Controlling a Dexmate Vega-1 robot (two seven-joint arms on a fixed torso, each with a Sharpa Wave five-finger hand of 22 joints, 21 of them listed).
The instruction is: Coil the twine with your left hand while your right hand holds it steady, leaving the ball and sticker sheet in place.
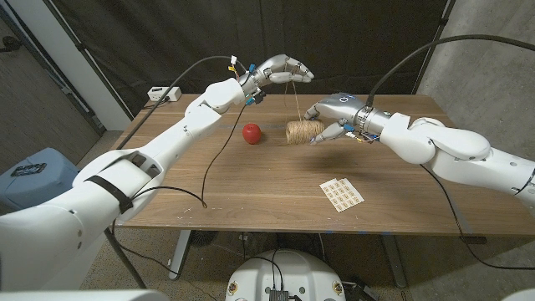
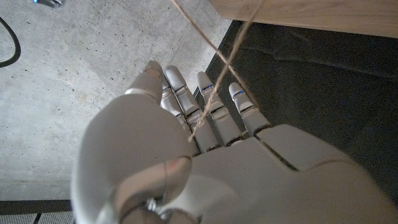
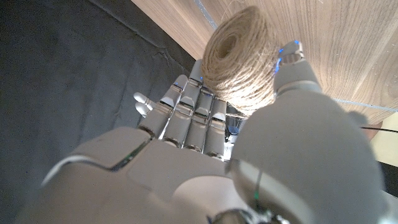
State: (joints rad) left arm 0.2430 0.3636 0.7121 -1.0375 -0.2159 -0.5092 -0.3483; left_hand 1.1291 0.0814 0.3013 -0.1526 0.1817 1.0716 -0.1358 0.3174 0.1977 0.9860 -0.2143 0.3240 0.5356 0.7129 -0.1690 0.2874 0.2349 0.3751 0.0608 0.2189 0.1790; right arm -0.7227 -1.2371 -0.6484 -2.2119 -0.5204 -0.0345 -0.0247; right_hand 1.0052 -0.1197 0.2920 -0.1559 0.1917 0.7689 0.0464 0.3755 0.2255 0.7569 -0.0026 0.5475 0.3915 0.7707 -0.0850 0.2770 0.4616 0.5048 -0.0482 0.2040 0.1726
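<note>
Clearly right robot hand [image 1: 328, 117] grips twine spool [image 1: 303, 131].

- Taut strand of twine [image 1: 294, 99] runs from raised left hand [image 1: 282, 68] down to twine spool [image 1: 303, 130]; it cuts across the air over the table's far middle.
- Right hand [image 1: 333, 117] wraps the spool from the right, closing off that side; fingers [image 3: 194, 109] lie behind the spool.
- Red ball [image 1: 252, 132] sits just left of spool, narrow gap between them.
- Sticker sheet [image 1: 341, 193] lies flat near front right, well apart from spool.
- Bare wooden table [image 1: 209, 180] front left and front centre, open to approach.
- Black cable [image 1: 219, 150] hangs along left arm over the table's left part.
</note>
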